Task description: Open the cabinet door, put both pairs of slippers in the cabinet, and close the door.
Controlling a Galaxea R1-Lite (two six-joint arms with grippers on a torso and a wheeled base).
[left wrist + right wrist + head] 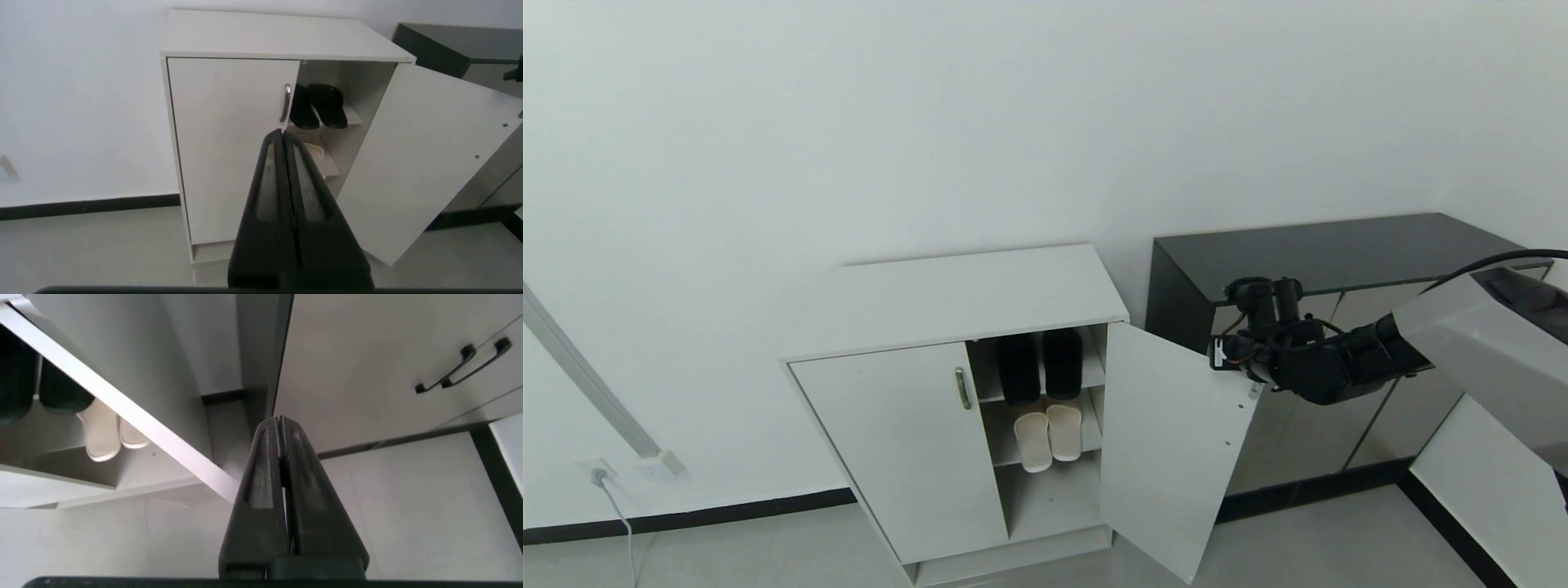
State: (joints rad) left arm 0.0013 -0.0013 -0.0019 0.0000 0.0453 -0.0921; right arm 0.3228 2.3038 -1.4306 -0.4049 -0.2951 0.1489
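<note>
The white cabinet stands against the wall with its right door swung wide open and its left door closed. Inside, a black pair of slippers rests on the top shelf and a white pair of slippers on the shelf below. My right gripper is shut and empty, just beyond the open door's upper outer corner, on its outer side. The right wrist view has the door edge and white slippers past the right gripper. My left gripper is shut and empty, facing the cabinet's front from a distance.
A dark sideboard with silver doors and black handles stands right of the cabinet, close behind the open door. A wall socket with a cable is low on the left. Bare grey floor lies in front.
</note>
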